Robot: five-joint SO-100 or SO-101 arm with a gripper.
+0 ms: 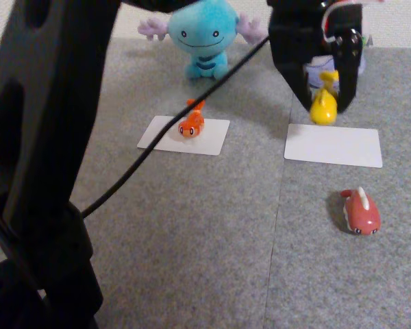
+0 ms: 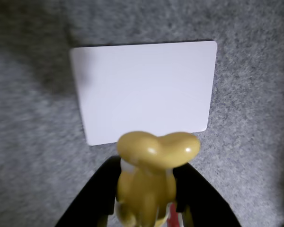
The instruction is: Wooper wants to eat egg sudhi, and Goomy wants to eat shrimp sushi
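Grey carpet [image 1: 212, 247] is covering the whole work surface in the fixed view. The black arm [image 1: 41, 157] is filling the left side of that view, with a black cable [image 1: 157, 147] running from it up toward the gripper.

Wooper [image 1: 202, 34] is sitting at the far edge, centre-left, facing the camera. Behind the gripper, a pale lilac patch is peeking out at the far right; probably Goomy [image 1: 317, 68], but too hidden to be sure.

Two white cards are lying on the carpet. The left card [image 1: 185, 135] is sitting in front of Wooper. The right card [image 1: 333, 145] is lying bare, just below the gripper; the wrist view is looking straight down on it [image 2: 144, 90].

The gripper [image 1: 323, 103] is hanging above the far edge of the right card, its black jaws clamped on the yellow egg sushi [image 1: 323, 106], which is off the carpet. In the wrist view the egg sushi [image 2: 151, 165] is sitting pinched between both fingers [image 2: 97, 189].

The red sushi toy [image 1: 360, 211] is lying on the carpet near the right card's front right corner, apart from it.

The orange shrimp sushi [image 1: 191, 123] is resting on the left card, near its far edge.
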